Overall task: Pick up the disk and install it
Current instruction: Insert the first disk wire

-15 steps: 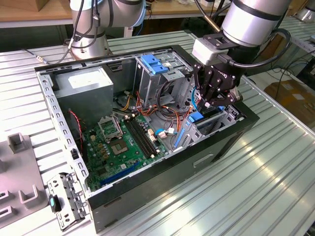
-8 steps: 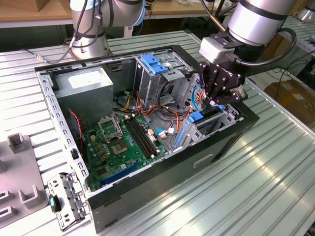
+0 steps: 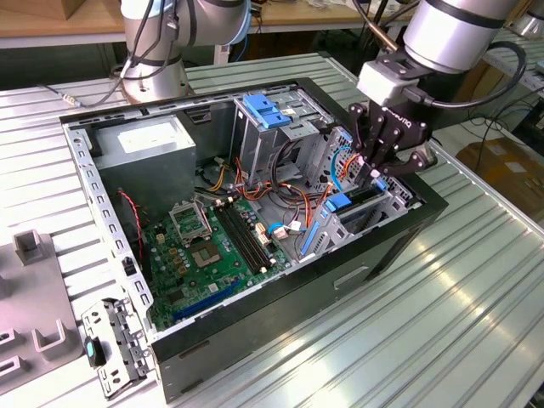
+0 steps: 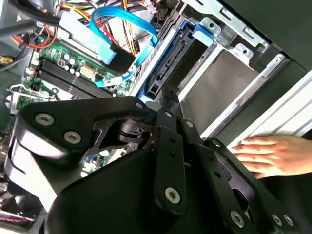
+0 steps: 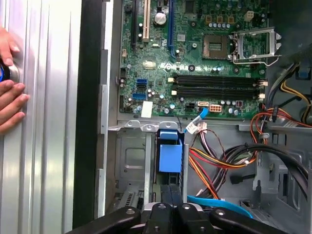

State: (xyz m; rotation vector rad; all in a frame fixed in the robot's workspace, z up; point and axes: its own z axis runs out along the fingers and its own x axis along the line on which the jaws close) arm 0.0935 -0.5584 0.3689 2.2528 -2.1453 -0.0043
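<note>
Gripper (image 3: 375, 176) prob. shut at drive cage (image 3: 398, 202).

- The arm (image 3: 450, 34) is a thick silver-grey tube; the joints near its base (image 3: 157, 72) are rounded, one with a blue cap (image 3: 247, 21)
- A pale grey block (image 3: 389, 81) sits at the wrist; a black cable (image 3: 501, 89) runs from it
- The gripper (image 3: 378, 172) is matt black with flat linked bars; pale lettering marks its body
- In the second wrist view, silver screws (image 4: 171, 195) stud the links

Black gripper (image 3: 375, 172), green motherboard (image 3: 200, 255), blue latch (image 3: 266, 111)
</note>
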